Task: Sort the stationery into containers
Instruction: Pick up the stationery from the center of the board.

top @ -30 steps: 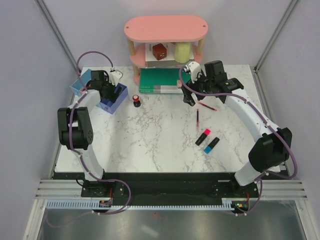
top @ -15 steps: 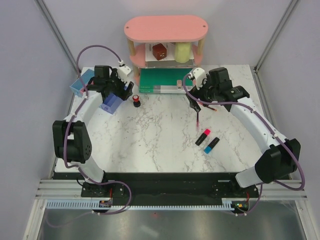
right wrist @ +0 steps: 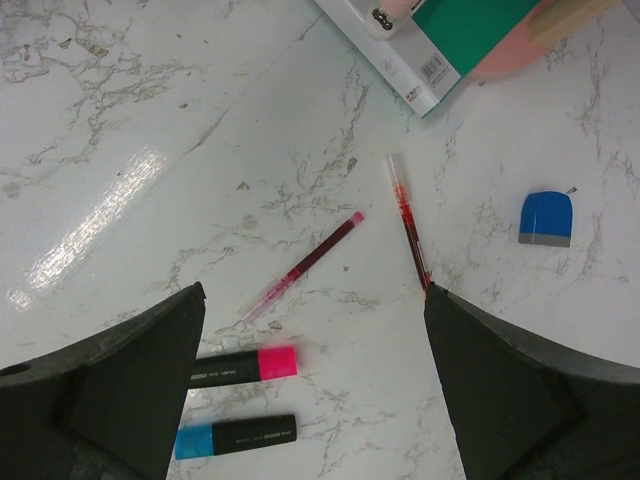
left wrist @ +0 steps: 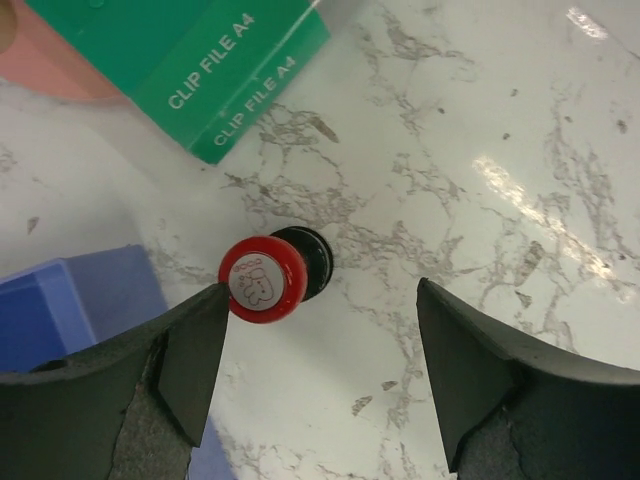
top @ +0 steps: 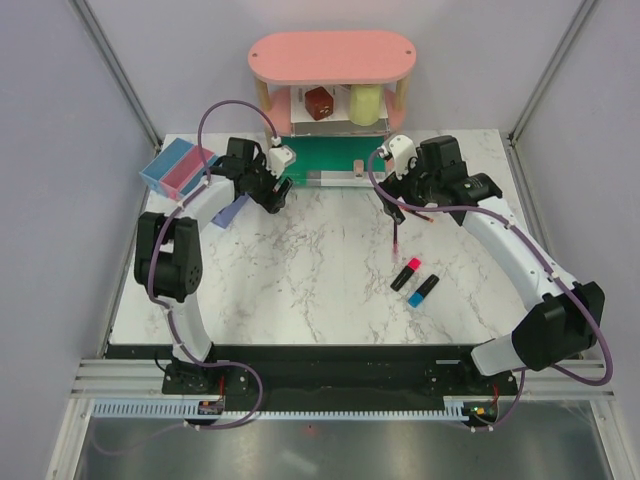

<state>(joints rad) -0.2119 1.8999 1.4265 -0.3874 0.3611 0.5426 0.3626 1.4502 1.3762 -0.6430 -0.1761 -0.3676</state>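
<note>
My left gripper [left wrist: 320, 350] is open, low over the marble, also in the top view [top: 274, 193]. The red-black round piece [left wrist: 263, 280] stands just ahead of its left finger [left wrist: 190, 350], by a blue bin [left wrist: 70, 300]. The bins [top: 178, 166] sit at the left edge, light blue and pink showing. My right gripper [right wrist: 315, 350] is open and empty above two thin red pens [right wrist: 300, 265] [right wrist: 408, 222], a pink-ended highlighter [right wrist: 245, 365] and a blue-ended highlighter [right wrist: 235, 437]. A small blue piece [right wrist: 546, 218] lies to the right. A beige-white piece [right wrist: 385, 15] rests on the book.
A flat green book [top: 325, 160] lies at the back middle, in front of the pink two-tier shelf [top: 332, 55] holding a brown and a yellow object. The purple-blue bin [top: 232, 208] pokes out under the left arm. Grey walls close in both sides.
My left arm has swung right, away from the bins, and now hovers over the red-black round piece. My right gripper shifted slightly toward the pens early on, then stayed.
</note>
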